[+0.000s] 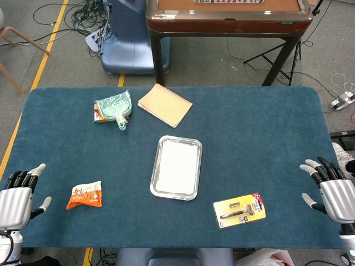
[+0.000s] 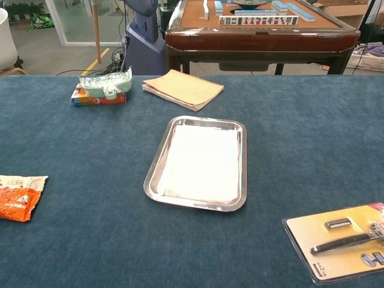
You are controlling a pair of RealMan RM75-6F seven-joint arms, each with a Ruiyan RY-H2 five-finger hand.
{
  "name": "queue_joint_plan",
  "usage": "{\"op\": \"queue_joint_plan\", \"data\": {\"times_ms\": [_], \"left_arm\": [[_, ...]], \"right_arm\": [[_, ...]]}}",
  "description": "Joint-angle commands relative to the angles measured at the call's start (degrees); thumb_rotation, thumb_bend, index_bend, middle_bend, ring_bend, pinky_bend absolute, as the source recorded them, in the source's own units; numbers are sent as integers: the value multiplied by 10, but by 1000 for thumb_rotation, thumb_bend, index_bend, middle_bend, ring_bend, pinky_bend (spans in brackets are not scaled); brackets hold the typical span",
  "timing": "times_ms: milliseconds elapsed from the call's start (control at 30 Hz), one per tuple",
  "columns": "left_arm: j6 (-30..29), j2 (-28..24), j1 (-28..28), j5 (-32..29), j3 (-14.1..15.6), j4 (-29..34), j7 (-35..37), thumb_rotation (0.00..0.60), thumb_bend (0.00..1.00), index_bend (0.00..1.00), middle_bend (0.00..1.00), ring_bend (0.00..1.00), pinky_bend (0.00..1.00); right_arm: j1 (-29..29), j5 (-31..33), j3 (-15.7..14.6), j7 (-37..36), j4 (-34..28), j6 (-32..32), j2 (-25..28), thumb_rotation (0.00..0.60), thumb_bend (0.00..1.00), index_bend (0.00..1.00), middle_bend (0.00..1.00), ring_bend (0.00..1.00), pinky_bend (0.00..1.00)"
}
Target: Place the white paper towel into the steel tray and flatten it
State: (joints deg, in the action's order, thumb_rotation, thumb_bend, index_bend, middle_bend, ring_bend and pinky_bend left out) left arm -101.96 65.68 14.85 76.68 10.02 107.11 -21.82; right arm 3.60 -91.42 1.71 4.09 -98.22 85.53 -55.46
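White paper towel lying flat inside the rectangular steel tray.
Left hand and right hand hover at opposite edges of the blue tabletop, fingers spread, holding nothing.

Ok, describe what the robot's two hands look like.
Only the head view shows them. The left hand and right hand match: a silver-grey metallic back, black fingers and pale grey fingertips. A thin black cable runs along the white wrist below the left hand. No markings can be made out.
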Motion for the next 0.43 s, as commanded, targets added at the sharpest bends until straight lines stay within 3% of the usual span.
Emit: {"op": "queue_joint_plan", "data": {"times_ms": [33, 433], "left_arm": [[-2, 8, -14, 15, -8, -10, -11, 600, 203, 152, 202, 169, 93], [15, 3, -48, 41, -35, -7, -15, 600, 203, 151, 195, 165, 77]], "right_arm": [[1, 0, 0, 0, 1, -1, -1, 600, 205, 248, 198, 82, 184], [6, 0, -1, -5, 6, -6, -8, 600, 205, 248, 198, 82, 184]]}}
